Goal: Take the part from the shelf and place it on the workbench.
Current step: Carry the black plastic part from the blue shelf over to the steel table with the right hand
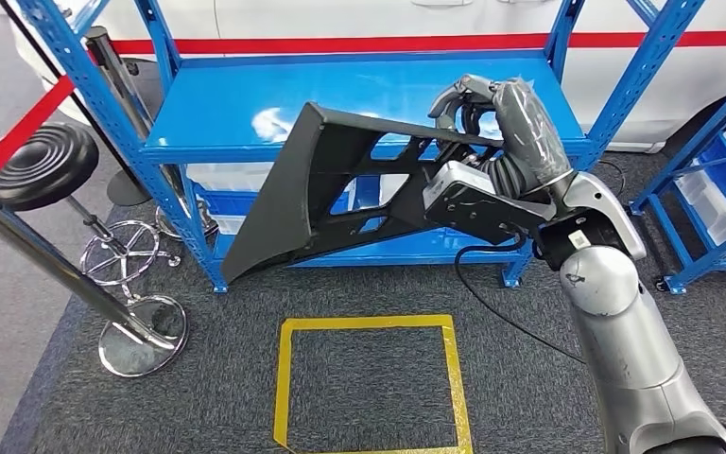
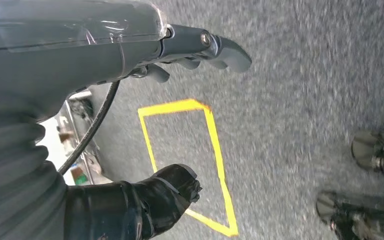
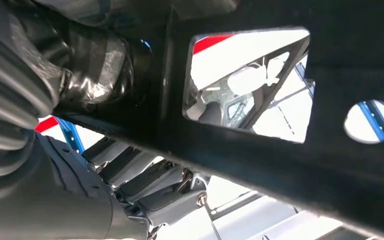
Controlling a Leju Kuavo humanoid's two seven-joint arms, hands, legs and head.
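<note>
Before us stands the blue shelf point(image 1: 246, 104), its top board bare where we can see it, with pale bins on the lower level and a grey carpet point(image 1: 529, 397) in front carrying a yellow tape square point(image 1: 369, 383). The part point(image 1: 331, 189), a large black triangular frame with cut-out windows, is off the shelf and held in the air in front of it, tilted so its long pointed end droops toward the carpet on our left. Our right hand point(image 1: 492, 118) grips it at the upper right end, fingers curled over the top edge; in the right wrist view the thumb and fingers of that hand point(image 3: 90, 65) press on the frame's bar from both sides. Our left hand point(image 2: 200, 50) hangs over the carpet holding nothing, fingers loosely apart. A stool point(image 1: 43, 165) and a chrome post base point(image 1: 142, 336) stand to the left. We see no desk from here, so we judge a turn or walk is still ahead. The risk is leverage: we hold a long part by one end only, so it may twist in the grip, sag further, or slip out, and the low tip could catch the shelf upright or the stool as we swing round.
</note>
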